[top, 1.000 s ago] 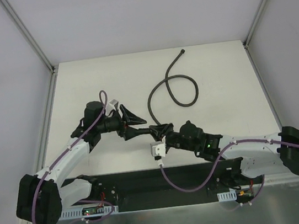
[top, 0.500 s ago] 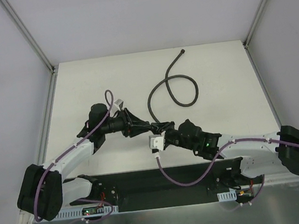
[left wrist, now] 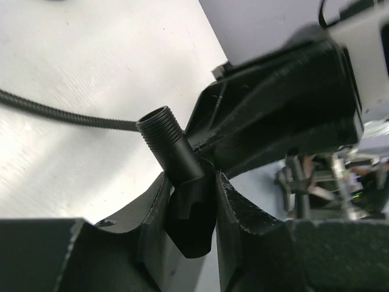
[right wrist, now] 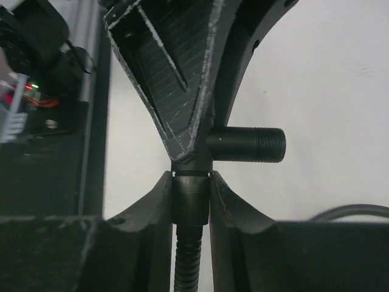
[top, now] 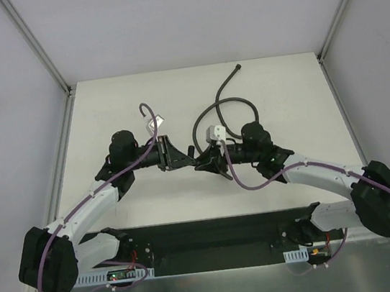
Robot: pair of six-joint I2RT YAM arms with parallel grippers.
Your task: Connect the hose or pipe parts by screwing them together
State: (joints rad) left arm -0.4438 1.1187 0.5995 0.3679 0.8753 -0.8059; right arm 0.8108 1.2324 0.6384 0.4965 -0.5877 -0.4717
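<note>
You're looking at a matte off-white tabletop [top: 102,108], boxed in by plain pale-grey walls [top: 184,17] and aluminium corner rails [top: 35,45], evenly lit.

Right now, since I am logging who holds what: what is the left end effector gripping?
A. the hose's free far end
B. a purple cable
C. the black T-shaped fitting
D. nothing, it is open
C: the left wrist view shows the left end effector clamped on the T-shaped fitting, its threaded port sticking out; the right end effector holds the hose.

Fitting [left wrist: 176,158] left of hose [right wrist: 187,267] end; hose runs behind.
</note>
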